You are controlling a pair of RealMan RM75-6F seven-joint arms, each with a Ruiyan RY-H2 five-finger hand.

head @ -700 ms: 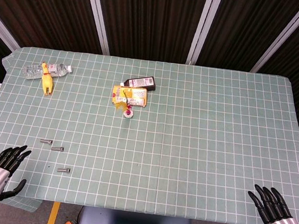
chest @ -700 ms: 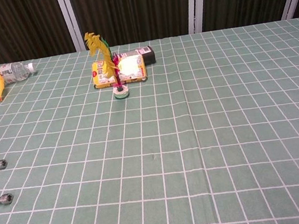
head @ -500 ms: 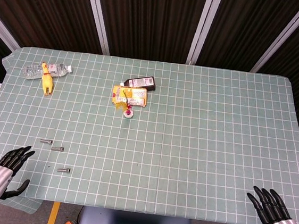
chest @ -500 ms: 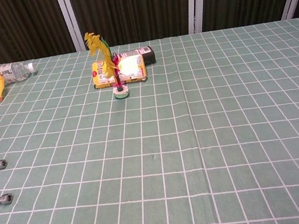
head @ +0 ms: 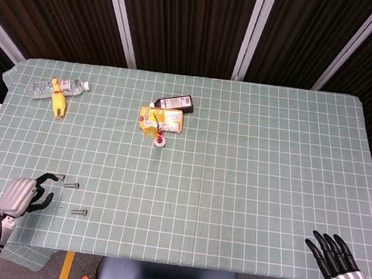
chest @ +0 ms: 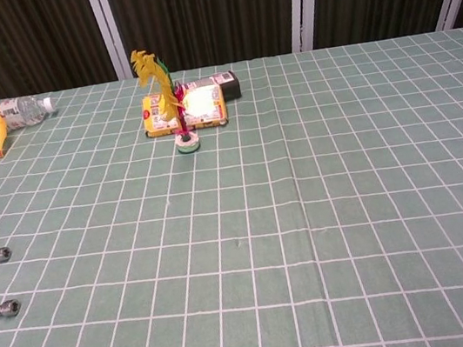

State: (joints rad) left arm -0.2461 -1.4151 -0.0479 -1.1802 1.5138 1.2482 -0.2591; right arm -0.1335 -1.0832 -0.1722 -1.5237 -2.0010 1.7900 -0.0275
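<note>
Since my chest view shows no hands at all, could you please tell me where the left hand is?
Observer: The left hand is over the near left corner of the table, fingers bent, beside the three bolts.
Operator: Is it holding one?
Observer: I see none in its grasp, but I cannot tell whether a fingertip touches the farthest bolt.
Operator: And the right hand?
Observer: The right hand is at the near right edge, fingers spread, holding nothing.

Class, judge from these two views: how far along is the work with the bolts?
Done: nothing; all three bolts lie loose on the cloth. In hand: the left hand hovers beside them, fingers bent, holding nothing. Left: any grasp; the right hand sits spread at the near edge.
</note>
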